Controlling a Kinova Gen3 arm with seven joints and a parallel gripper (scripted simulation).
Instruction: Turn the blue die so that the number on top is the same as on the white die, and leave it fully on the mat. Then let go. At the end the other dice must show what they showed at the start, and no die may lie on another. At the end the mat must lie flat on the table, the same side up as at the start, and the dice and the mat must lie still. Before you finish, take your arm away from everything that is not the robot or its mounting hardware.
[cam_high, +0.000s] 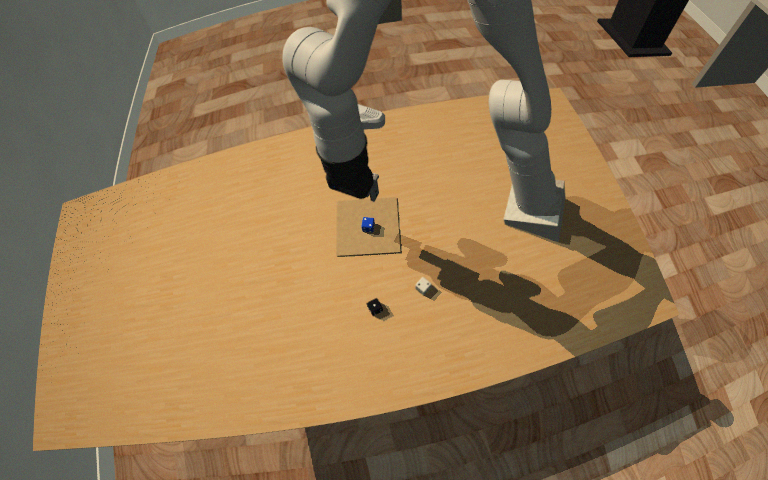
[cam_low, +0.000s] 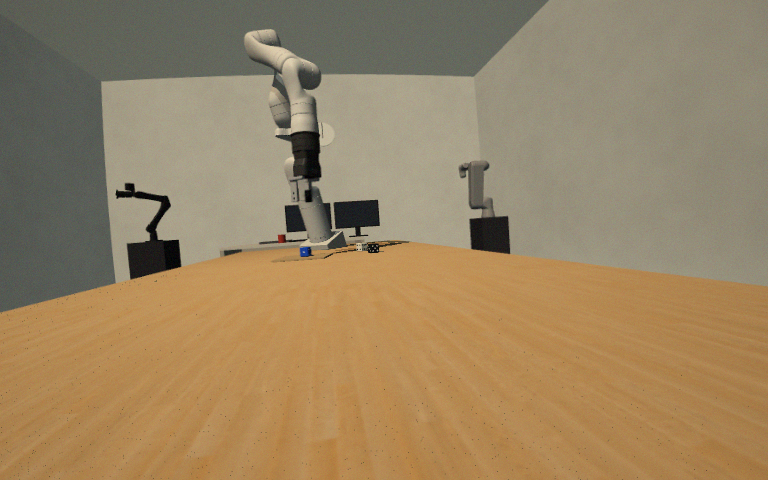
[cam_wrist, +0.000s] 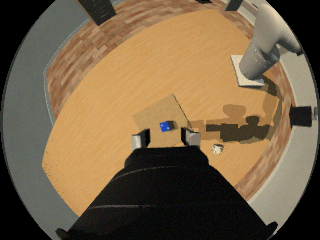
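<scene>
Near the middle of the top view I have the small blue cube die with white pips (cam_high: 368, 224) (cam_low: 305, 251) (cam_wrist: 166, 126) sitting on the thin square tan mat (cam_high: 351, 243) (cam_low: 286, 259) (cam_wrist: 155, 137), which lies flat on the light wooden table (cam_high: 198, 339) (cam_low: 396, 367) (cam_wrist: 125, 75). I can't tell for certain which number the blue die has on top.

My black two-finger gripper with grey fingertips (cam_high: 373, 187) (cam_low: 301, 195) is spread wide with nothing between its fingers. In the exterior view, left of centre, it points down, well above the die.

The small white cube die with dark pips (cam_high: 423, 285) (cam_low: 360, 247) (cam_wrist: 217, 149) rests off the mat, below and right of it in the top view. Lower still, below the mat, I see the small black cube die with white pips (cam_high: 374, 307) (cam_low: 373, 247) on the wood, apart from the others.
</scene>
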